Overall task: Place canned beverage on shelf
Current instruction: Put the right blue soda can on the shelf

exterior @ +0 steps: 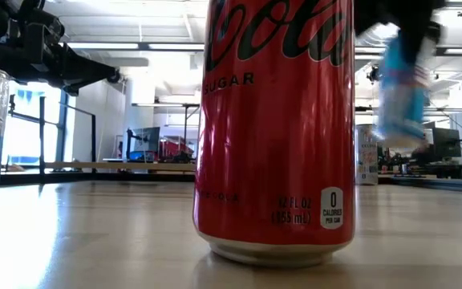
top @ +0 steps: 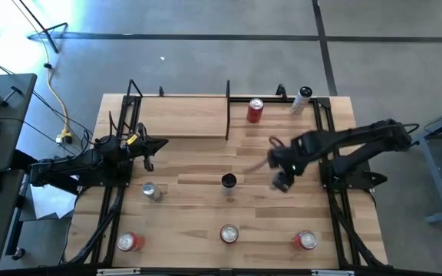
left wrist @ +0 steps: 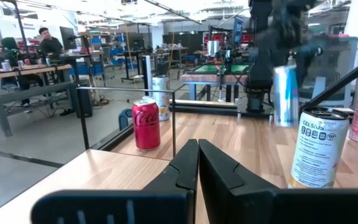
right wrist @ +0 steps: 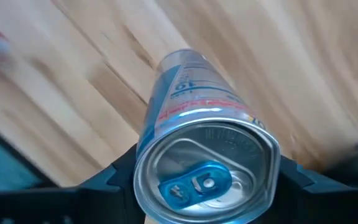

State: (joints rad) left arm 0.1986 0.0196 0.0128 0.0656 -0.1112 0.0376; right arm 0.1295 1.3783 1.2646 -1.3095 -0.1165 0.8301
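My right gripper (top: 282,175) is shut on a slim blue-and-silver can (right wrist: 191,124) above the table's middle right. The can also shows in the left wrist view (left wrist: 284,93) and, blurred, in the low view (exterior: 403,88). The shelf (top: 183,115), a pale wood platform with an upright end panel (top: 227,111), stands at the far left of the table. My left gripper (top: 148,149) is shut and empty, just in front of the shelf's near edge; its fingers show together in the left wrist view (left wrist: 197,158). My right gripper pinches the can's upper wall just below the top rim (right wrist: 143,163) between its two fingers (right wrist: 114,180), one on each side. The fingers come from above, pointing down. The can hangs below them, about upright, lifted clear of the table.
A red cola can (top: 255,110) stands just right of the shelf's end panel, and a white can (top: 304,98) stands at the far right. A black-topped can (top: 229,182) and a silver can (top: 150,192) stand mid-table. Three cans (top: 229,234) line the near edge.
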